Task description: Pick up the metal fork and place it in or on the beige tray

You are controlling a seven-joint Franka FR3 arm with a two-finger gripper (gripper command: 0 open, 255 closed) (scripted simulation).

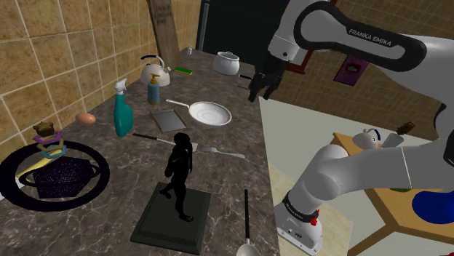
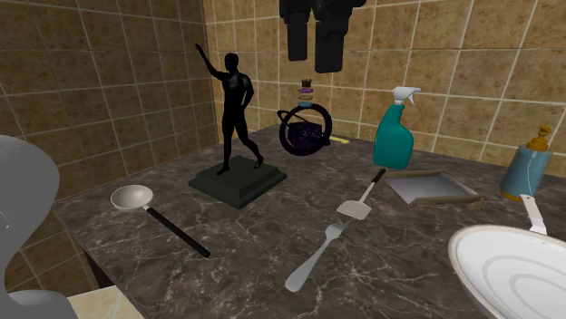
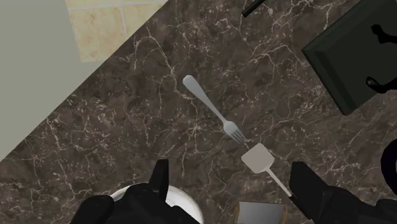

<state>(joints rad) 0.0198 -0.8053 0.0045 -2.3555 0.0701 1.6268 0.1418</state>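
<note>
The grey metal fork (image 3: 213,109) lies flat on the dark marble counter, straight ahead of my open gripper (image 3: 232,184), tines pointing at a spatula's blade (image 3: 257,157). From the side, the fork (image 2: 316,258) rests near the counter's front edge and the fork (image 1: 231,153) sits between the statue and the white pan. The beige tray (image 2: 431,188) is a shallow rectangular pan beyond the spatula, beside the spray bottle; the tray (image 1: 169,119) lies left of the pan. My gripper (image 1: 262,91) hangs high above the counter, its fingers (image 2: 330,45) apart and empty.
A black statue (image 2: 234,100) on a dark base stands left of the fork. A ladle (image 2: 150,210) lies near the counter's edge. A teal spray bottle (image 2: 396,131), a white pan (image 2: 517,272), a soap bottle (image 2: 526,168) and a round dark dish (image 2: 304,134) stand around.
</note>
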